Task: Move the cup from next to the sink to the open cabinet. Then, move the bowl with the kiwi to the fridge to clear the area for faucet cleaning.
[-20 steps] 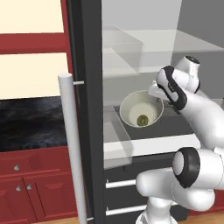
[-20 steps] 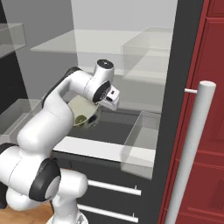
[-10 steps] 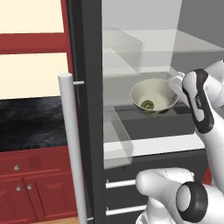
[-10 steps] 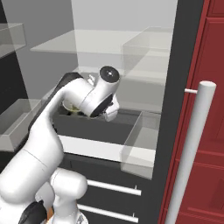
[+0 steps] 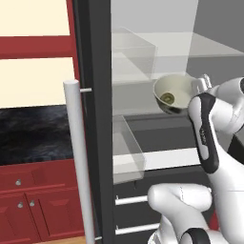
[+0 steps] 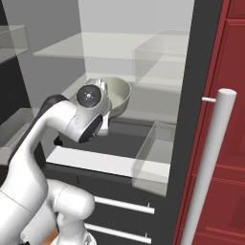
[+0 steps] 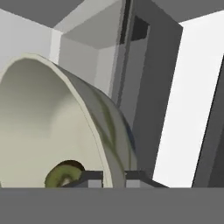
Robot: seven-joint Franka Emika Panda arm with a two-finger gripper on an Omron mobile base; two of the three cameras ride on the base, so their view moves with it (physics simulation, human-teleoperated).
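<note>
Gripper [image 7: 114, 178] is seen clamped on the rim of the bowl [image 7: 48, 127], one fingertip inside the wall, one outside. Bowl [image 5: 175, 91] is held tilted inside the fridge [image 5: 157, 128], above the middle shelf. Kiwi [image 7: 64, 174] is seen low inside the bowl, beside the inner fingertip.

A home kitchen: open fridge [image 5: 143, 95] with clear shelves, red base cabinets [image 5: 33, 205], black stone counter [image 5: 33, 133]
</note>
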